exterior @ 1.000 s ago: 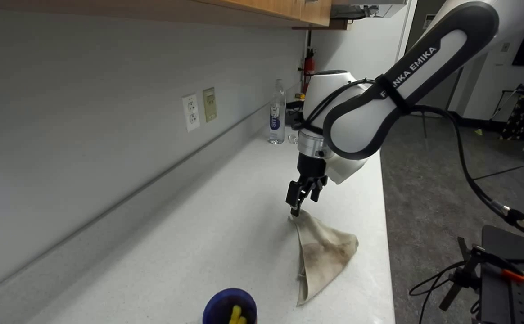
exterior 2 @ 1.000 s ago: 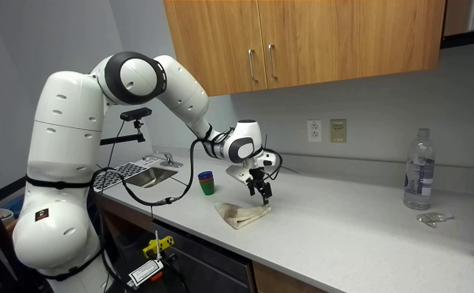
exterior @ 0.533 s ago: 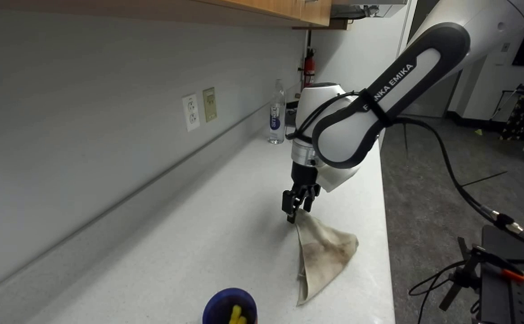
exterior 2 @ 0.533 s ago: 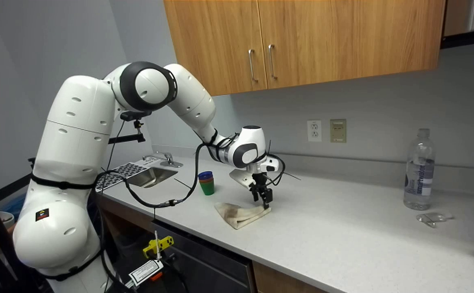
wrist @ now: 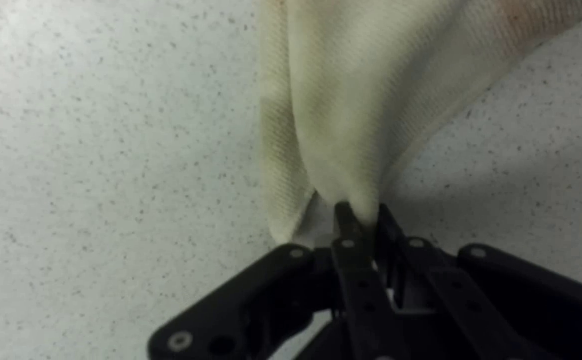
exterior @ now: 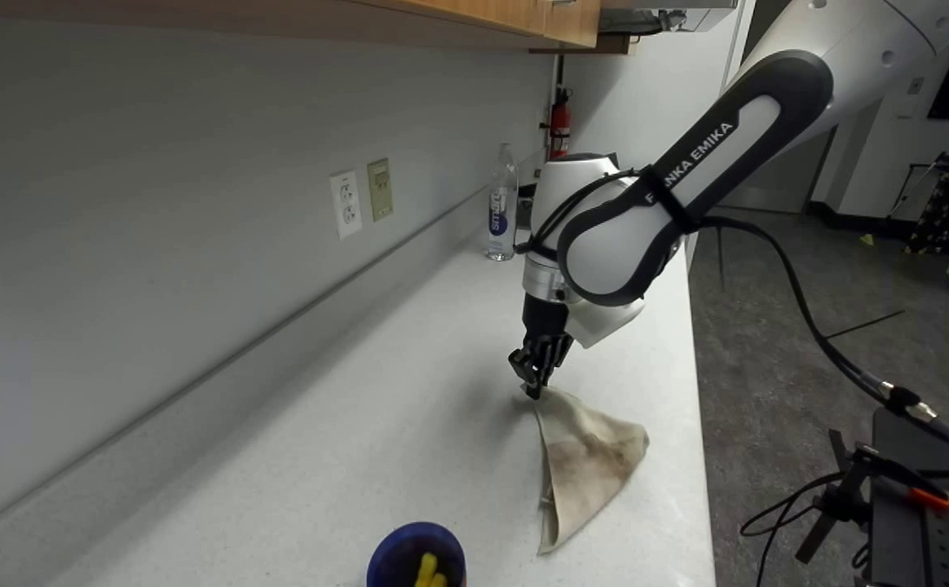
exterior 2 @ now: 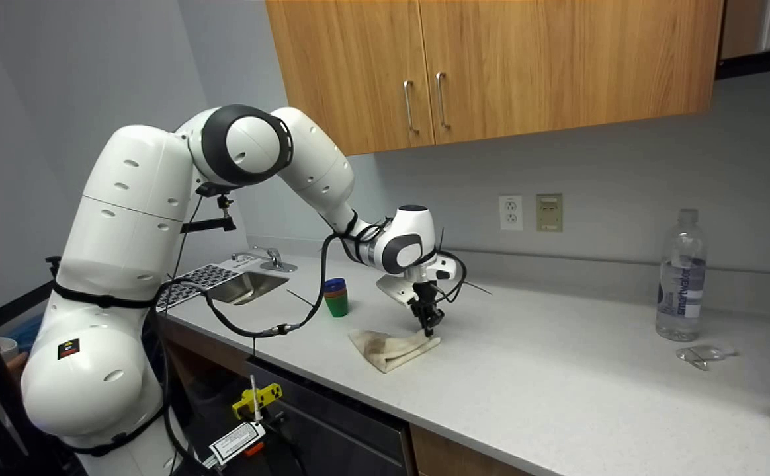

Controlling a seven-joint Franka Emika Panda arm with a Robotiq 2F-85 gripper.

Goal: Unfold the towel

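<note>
A folded beige towel [exterior: 594, 456] with brownish stains lies on the counter. In an exterior view the towel [exterior 2: 385, 347] makes a rough triangle, its far corner under my gripper [exterior 2: 428, 330]. The wrist view shows the layered towel [wrist: 351, 100] narrowing toward my gripper [wrist: 363, 212], with a pinch of one upper layer caught between the narrow black fingertips. A second cloth tip hangs free, left of the fingers [wrist: 348, 225]. How deep the cloth goes between them is hidden. My gripper [exterior: 534, 390] points down, low over the counter.
A stack of cups [exterior 2: 337, 304], blue on top and green below, stands beyond the towel toward the sink [exterior 2: 247, 289]. A water bottle [exterior 2: 681, 284] stands near the wall, a small clear object [exterior 2: 704, 356] beside it. The cabinet [exterior 2: 491, 66] overhangs the counter.
My gripper has come down to the towel's corner and its fingers have moved together onto the cloth. The towel has stayed in nearly the same place.
</note>
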